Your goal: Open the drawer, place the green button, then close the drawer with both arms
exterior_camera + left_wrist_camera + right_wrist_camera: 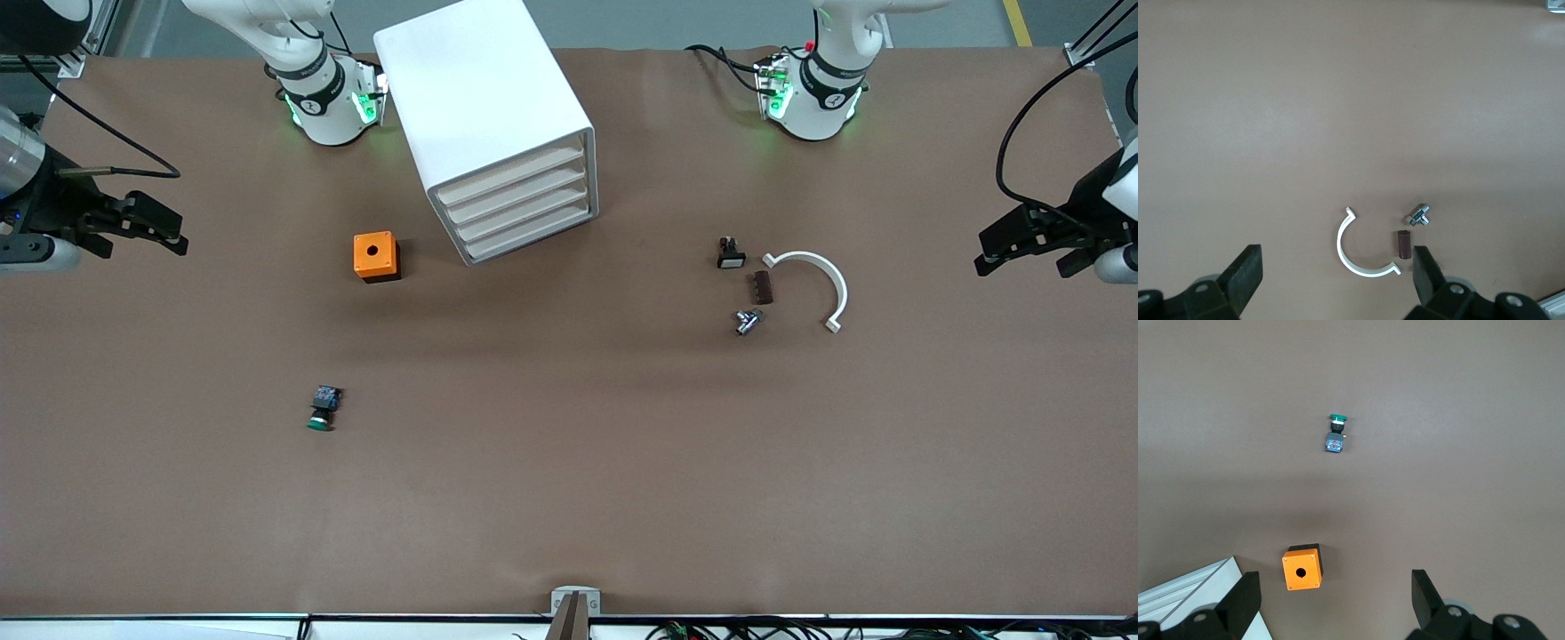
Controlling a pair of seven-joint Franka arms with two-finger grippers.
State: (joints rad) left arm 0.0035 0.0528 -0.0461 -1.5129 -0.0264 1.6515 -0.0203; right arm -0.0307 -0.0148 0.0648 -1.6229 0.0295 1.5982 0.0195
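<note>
Front view: the cabinet (498,124) stands between the arms' bases, all four drawers shut, the drawer (533,238) lowest. The button (323,408) lies on the surface (569,480), nearer the camera than the orange box (377,257). The right tool (147,225) and left tool (1022,240) hover at the surface's ends, empty.

Left wrist view: the fingers (1245,273) are spread wide over a white clip (1353,257).

Right wrist view: wide-open fingers (1241,603), holding nothing, frame the box (1302,569).
</note>
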